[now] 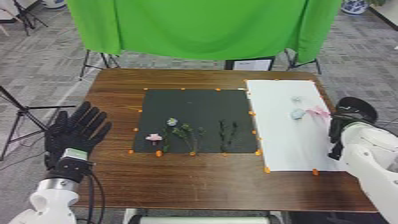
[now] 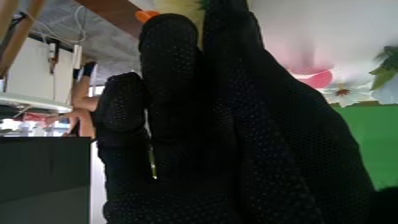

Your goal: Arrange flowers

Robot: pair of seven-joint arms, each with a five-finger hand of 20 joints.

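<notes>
Its arms are white and rounded, with black cables beside the left, its gloves black, the right one finely dotted

Side by side on a table, a mat lay left of centre and a sheet to its right, with markers along their shared border. On the mat's nearer half, one bloom sat behind and right of another; leafy stems rested between them and the sprigs farther right. On the sheet, a flower lay behind what appeared to be a second blossom. A curtain hung behind the table.
</notes>
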